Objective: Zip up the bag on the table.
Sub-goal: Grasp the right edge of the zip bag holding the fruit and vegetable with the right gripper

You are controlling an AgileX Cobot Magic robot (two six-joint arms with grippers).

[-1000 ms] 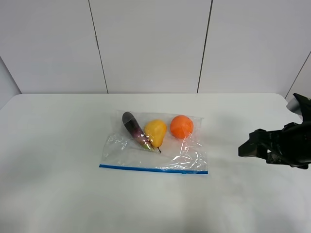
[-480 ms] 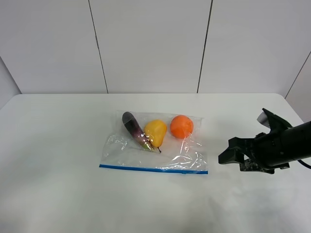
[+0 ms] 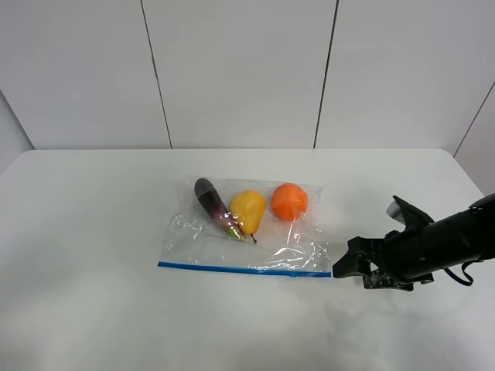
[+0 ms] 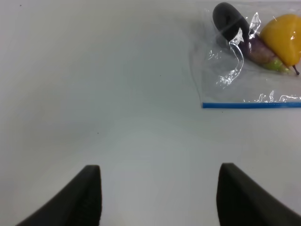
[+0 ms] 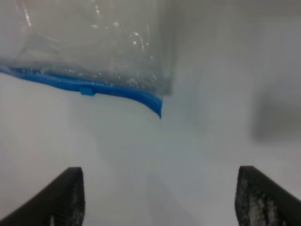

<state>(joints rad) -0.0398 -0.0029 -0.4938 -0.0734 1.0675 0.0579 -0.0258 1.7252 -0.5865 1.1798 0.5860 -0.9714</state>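
The clear bag [image 3: 246, 241] lies flat on the white table [image 3: 85, 232], its blue zipper strip [image 3: 244, 268] along the near edge. A purple eggplant [image 3: 212, 201], a yellow pear [image 3: 247, 210] and an orange [image 3: 288, 201] show through it. My right gripper [image 3: 352, 270] stands open, low over the table just right of the strip's right end. In the right wrist view the strip's end [image 5: 141, 96] and a small blue tab [image 5: 87, 90] lie ahead of the open right gripper [image 5: 160, 197]. My left gripper [image 4: 160, 197] is open, well short of the bag's [image 4: 244, 80] left corner, and is outside the exterior view.
Bare white tabletop surrounds the bag on all sides. A grey panelled wall [image 3: 240, 69] stands behind the table's far edge. The dark right arm [image 3: 448, 243] stretches in from the right edge.
My right arm has come in from the right edge and dropped lower, bringing its open gripper close to the bag's right front corner. The bag has not moved.
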